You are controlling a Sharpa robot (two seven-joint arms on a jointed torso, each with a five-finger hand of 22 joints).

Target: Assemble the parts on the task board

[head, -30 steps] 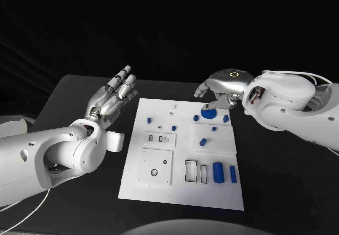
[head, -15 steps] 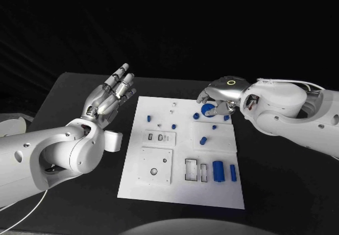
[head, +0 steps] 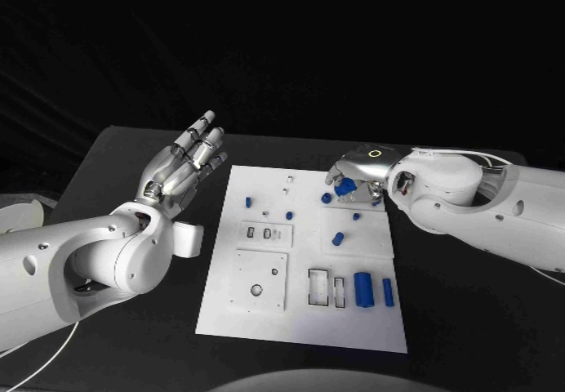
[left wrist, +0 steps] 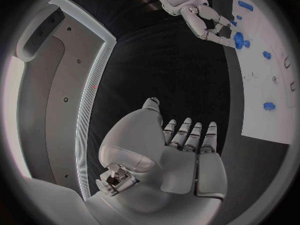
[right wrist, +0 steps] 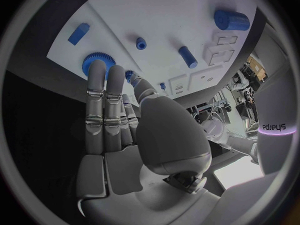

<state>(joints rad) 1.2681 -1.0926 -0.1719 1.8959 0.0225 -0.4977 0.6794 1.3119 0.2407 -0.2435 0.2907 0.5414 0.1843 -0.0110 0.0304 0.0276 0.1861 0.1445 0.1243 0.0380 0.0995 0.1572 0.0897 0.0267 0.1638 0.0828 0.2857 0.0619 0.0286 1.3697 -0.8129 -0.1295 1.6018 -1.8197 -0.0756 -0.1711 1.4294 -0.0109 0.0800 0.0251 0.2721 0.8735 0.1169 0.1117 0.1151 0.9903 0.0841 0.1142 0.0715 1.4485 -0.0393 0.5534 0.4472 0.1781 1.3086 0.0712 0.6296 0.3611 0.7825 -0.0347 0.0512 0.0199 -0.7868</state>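
Head view: right hand point(head: 358, 169) fingers just above blue gear point(right wrist: 95, 63); left hand point(head: 186, 160) fingers spread, empty.

Just a black table point(head: 471, 327) under a pitch-dark backdrop (looks like draped black cloth point(head: 282, 65) behind).

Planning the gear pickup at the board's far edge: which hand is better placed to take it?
The right hand: its fingers are already close above the blue gear. The left hand hangs open beside the task board, away from it.
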